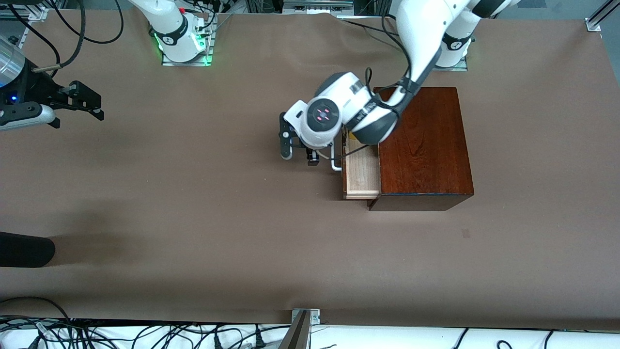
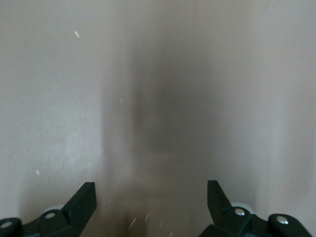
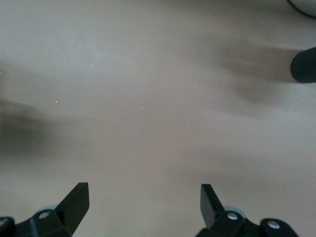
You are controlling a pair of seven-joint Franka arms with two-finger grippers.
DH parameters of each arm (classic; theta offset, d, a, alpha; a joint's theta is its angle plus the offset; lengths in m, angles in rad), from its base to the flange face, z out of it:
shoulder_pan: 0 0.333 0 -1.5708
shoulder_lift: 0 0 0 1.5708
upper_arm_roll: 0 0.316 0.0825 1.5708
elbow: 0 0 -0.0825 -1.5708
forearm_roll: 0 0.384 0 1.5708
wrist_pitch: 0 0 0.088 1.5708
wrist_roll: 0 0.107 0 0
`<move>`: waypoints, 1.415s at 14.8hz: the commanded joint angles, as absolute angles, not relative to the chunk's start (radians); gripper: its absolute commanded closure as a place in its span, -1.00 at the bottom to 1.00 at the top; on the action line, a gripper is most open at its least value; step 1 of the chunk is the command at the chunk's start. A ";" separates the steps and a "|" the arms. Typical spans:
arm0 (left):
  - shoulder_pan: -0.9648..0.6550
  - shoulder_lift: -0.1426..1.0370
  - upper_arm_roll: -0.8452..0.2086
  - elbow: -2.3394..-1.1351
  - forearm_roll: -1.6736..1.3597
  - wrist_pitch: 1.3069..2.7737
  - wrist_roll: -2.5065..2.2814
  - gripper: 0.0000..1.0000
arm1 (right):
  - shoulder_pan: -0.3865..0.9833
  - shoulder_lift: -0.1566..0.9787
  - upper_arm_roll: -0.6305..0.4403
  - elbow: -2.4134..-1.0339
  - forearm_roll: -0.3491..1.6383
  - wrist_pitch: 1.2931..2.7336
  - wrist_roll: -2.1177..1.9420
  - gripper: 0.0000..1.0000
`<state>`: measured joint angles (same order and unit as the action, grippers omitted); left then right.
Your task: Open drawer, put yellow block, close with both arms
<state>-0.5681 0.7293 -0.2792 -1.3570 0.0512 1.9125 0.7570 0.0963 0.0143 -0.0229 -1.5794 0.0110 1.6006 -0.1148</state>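
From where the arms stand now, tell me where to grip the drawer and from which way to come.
Grip the white bar handle on the drawer; it is the only raised part of the dark front. It stands clear of the front, facing the right arm's end of the table, so come from that end with one finger on each side of the bar. The open left gripper is already beside it; the right gripper waits.

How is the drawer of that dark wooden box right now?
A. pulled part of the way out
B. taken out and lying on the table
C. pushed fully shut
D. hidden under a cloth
A: the drawer sticks partway out of the wooden box, its pale wood floor showing, with the left gripper open, just off its white handle.
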 commanded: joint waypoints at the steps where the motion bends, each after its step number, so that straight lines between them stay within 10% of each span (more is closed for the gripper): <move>1: -0.584 0.732 -0.273 -1.350 0.199 1.778 0.796 -1.00 | 0.097 0.011 -0.020 -1.563 0.031 1.586 -0.087 -1.00; 21: -0.430 0.614 -0.288 -1.330 0.067 1.588 0.807 -1.00 | 0.100 0.014 -0.023 -1.546 0.017 1.551 -0.101 -1.00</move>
